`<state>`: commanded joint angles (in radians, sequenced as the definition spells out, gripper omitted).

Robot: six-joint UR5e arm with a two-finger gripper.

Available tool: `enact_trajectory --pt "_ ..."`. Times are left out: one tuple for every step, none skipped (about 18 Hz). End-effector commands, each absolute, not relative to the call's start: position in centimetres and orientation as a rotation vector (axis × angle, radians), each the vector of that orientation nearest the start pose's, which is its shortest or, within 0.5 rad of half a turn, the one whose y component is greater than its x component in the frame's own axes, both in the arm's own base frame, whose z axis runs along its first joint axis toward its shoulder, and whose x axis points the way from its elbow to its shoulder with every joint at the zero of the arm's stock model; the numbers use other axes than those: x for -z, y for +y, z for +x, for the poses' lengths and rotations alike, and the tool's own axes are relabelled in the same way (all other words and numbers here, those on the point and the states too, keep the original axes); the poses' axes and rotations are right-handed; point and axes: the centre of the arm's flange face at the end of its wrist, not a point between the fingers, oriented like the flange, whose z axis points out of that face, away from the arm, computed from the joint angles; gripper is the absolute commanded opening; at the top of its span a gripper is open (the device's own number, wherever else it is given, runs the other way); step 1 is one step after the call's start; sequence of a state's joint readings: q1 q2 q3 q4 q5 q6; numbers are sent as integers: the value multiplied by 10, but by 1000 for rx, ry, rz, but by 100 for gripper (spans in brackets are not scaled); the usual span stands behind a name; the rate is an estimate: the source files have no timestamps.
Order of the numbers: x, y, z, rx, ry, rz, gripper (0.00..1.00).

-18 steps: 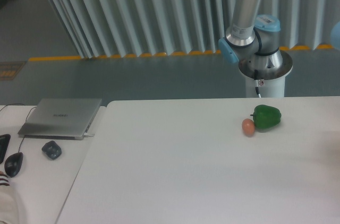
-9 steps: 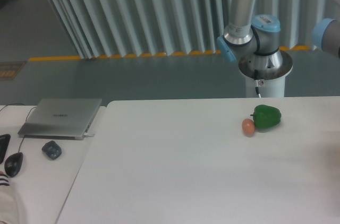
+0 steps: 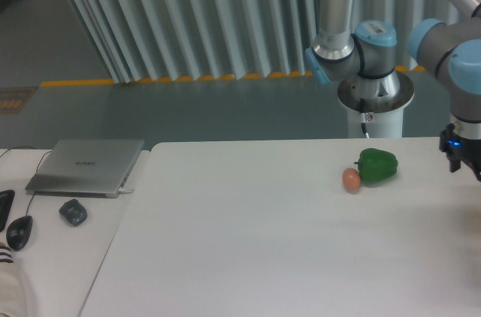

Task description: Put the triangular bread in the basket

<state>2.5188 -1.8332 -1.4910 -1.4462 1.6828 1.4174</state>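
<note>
Green pepper (image 3: 376,166) touches a brown egg (image 3: 351,179) beside the gripper (image 3: 467,159), fingers' state unclear.

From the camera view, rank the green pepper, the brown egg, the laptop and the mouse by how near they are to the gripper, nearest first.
Gripper at the right edge:
1. Green pepper, just to its left.
2. Brown egg, touching the pepper's left side.
3. Laptop, far left.
4. Mouse, at the left edge.

Egg (image 3: 351,179) touching green pepper (image 3: 376,166); table (image 3: 248,257).
</note>
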Motion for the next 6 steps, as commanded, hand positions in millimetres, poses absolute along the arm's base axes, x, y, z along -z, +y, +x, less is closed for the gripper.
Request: enact_trajectory --pt "-396 443 -405 47 769 -3177 100" --pt "-399 443 -402 67 764 -3160 100" --pt "-401 444 -398 79 758 -3141 100" --pt "-402 444 -397 81 753 -3135 100" --pt "-402 444 -397 81 751 -3136 100" --pt "-402 445 -397 82 751 -3134 100"
